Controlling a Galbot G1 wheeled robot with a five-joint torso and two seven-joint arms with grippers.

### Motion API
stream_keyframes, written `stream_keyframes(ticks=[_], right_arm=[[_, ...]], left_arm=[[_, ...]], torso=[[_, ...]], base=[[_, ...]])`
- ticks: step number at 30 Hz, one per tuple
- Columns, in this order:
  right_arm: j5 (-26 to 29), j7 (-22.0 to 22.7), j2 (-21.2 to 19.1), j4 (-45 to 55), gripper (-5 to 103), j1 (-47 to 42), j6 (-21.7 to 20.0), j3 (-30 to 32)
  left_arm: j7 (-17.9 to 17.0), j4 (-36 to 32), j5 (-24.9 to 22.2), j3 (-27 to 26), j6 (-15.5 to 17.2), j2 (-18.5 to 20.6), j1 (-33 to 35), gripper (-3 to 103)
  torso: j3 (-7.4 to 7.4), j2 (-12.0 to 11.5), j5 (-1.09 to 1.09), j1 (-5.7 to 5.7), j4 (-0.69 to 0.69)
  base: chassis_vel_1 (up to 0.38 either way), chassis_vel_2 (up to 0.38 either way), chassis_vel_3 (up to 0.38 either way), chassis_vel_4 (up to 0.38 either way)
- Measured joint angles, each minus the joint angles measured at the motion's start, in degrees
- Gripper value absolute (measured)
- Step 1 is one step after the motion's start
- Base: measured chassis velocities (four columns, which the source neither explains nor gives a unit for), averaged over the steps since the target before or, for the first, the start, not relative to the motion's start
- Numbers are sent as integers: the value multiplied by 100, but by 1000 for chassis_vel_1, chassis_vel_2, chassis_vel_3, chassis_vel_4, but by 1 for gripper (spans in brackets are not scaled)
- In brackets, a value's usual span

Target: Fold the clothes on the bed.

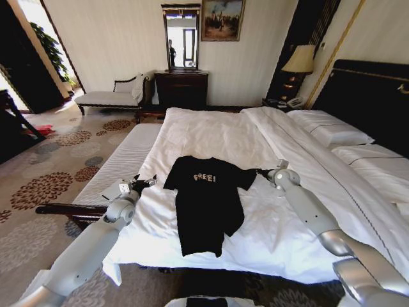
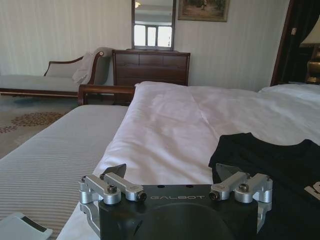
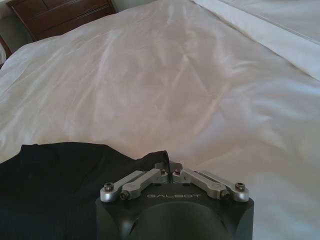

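Fabric of black T-shirt (image 1: 206, 201) judged soft, light, limp: right gripper (image 1: 261, 172) pinches the 3 o'clock sleeve hem (image 3: 161, 156), left gripper (image 1: 148, 182) spread, empty, at 9 o'clock.

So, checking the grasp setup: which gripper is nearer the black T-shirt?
Right. The right gripper is shut on the black T-shirt at its sleeve edge; the left gripper sits open just beside the other sleeve.

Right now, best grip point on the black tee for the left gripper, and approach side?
Take the black T-shirt by its left sleeve edge, coming in low from the bed's left side. It lies flat, chest up; that sleeve is nearest the left gripper, which is open.
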Motion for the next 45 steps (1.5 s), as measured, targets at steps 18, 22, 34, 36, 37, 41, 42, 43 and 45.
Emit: stream_keyframes(ticks=[18, 22, 34, 36, 37, 41, 42, 43, 45], right_arm=[[-333, -52, -13, 1595, 0, 8, 31, -821], [-521, -82, 131, 1554, 0, 125, 66, -1154], [-758, -26, 416, 1704, 0, 43, 72, -1558], [-787, -27, 438, 1694, 0, 39, 73, -1592], [-819, -30, 460, 1672, 0, 37, 78, -1632], [-919, -42, 551, 1578, 0, 34, 101, -1728], [-949, -45, 590, 1548, 0, 22, 109, -1745], [-970, -47, 616, 1535, 0, 5, 116, -1758], [-988, -48, 633, 1533, 0, -17, 119, -1771]], left_arm=[[19, -61, -17, 51, 0, -36, -4, 100], [18, -114, -30, -33, 0, -10, 62, 100], [83, -175, -37, -296, -2, 9, 320, 100], [84, -175, -37, -298, -2, 6, 320, 100], [84, -174, -37, -299, -2, 5, 318, 100], [84, -166, -39, -303, -3, 3, 311, 100], [84, -164, -41, -308, -3, 0, 311, 100], [84, -163, -41, -314, -3, -4, 313, 100], [84, -161, -41, -319, -3, -7, 318, 100]], torso=[[0, 0, -1, 0, 1], [0, 0, -1, 0, 2], [0, 0, -1, 0, 1], [0, 0, -1, 0, 1], [-1, 0, -1, 0, 1], [0, 0, 0, 0, 0], [0, 0, 0, 0, 1], [0, 0, -1, 0, 2], [0, 0, 0, 0, 2]], base=[[0, 0, 0, 0], [0, 0, 0, 0], [0, 0, 0, 0], [0, 0, 0, 0], [0, 0, 0, 0], [0, 0, 0, 0], [0, 0, 0, 0], [0, 0, 0, 0], [0, 0, 0, 0]])
